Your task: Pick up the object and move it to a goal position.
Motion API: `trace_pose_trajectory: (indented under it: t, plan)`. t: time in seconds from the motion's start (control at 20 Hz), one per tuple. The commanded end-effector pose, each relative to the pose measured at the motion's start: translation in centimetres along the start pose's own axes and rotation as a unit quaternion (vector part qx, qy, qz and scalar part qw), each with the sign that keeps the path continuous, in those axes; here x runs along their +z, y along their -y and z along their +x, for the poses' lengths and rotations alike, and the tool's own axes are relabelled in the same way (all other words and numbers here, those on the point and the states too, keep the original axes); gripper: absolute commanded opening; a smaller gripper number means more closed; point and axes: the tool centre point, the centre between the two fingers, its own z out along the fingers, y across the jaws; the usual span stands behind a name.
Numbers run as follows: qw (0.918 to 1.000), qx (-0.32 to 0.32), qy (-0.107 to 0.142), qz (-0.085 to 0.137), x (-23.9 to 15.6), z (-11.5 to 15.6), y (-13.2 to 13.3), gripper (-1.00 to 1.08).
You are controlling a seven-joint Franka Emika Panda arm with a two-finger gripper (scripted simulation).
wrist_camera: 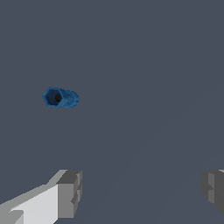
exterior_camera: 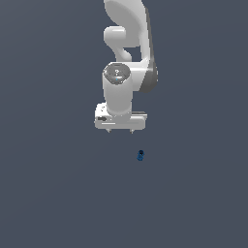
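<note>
The object (exterior_camera: pixel 140 155) is a small dark blue peg lying on the grey floor, nearer the camera than the arm and a little toward the exterior view's right of the hand. In the wrist view the object (wrist_camera: pixel 60 97) shows a hollow wider end and lies well apart from the fingers. My gripper (exterior_camera: pixel 121 131) hangs above the floor, open, with only short fingertips showing under the white hand. The wrist view shows the gripper (wrist_camera: pixel 142 192) with its grey pads (wrist_camera: pixel 70 192) spread wide and nothing between them.
The white arm (exterior_camera: pixel 127 53) rises behind the hand toward the top of the exterior view. A plain dark grey floor (exterior_camera: pixel 58 193) surrounds everything.
</note>
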Motion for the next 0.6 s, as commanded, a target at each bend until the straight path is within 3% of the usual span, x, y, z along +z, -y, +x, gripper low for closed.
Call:
trace_pose_trajectory:
  t: [0.0, 0.55]
  plan:
    - [1.0, 0.0, 0.0, 0.0, 0.0, 0.0, 0.0, 1.0]
    - [0.9992, -0.038, 0.012, -0.002, 0.7, -0.3, 3.1, 1.0]
